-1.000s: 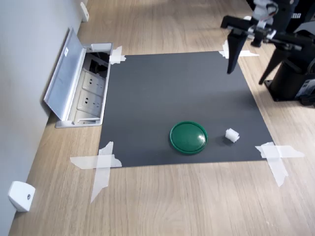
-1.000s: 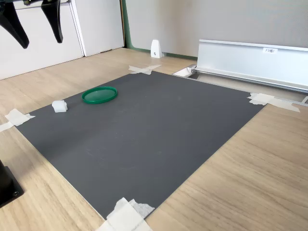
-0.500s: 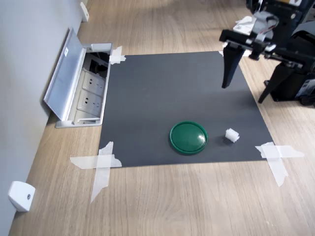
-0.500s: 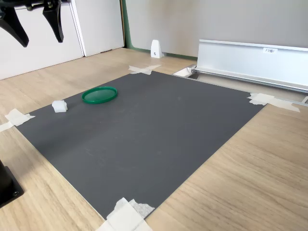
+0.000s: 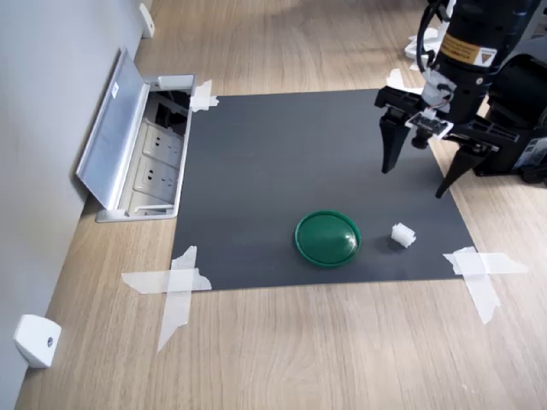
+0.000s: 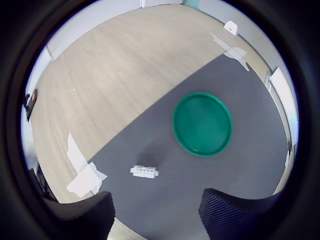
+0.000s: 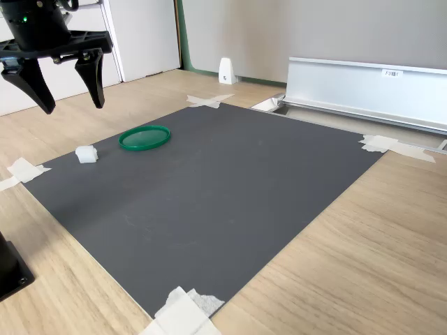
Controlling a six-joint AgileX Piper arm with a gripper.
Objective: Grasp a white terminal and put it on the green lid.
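The white terminal (image 5: 402, 235) is a tiny ridged plastic block, roughly cube-shaped in the first exterior view; the wrist view (image 6: 144, 172) shows it as a short bar with a row of small ridges. It lies on the dark grey mat (image 5: 308, 154), near the taped corner at the first exterior view's lower right, just beside the green lid (image 5: 327, 238) and apart from it. The green lid is a flat round dark green disc with a raised rim and a slight gloss, and nothing lies on it.

The mat is fixed at its corners with white tape strips (image 5: 171, 286) to a light wood-grain table top. Along the wall an open table socket box (image 5: 141, 162) shows its metal flap tilted up, and a small white wedge block (image 5: 34, 340) sits by the wall.

The gripper (image 5: 417, 179) hangs above the mat, its fingers (image 5: 389, 154) spread wide and empty, pointing down, clear of both things. The second exterior view (image 7: 66, 87) shows white doors behind the gripper; the wrist view alone looks straight down on lid and terminal together.
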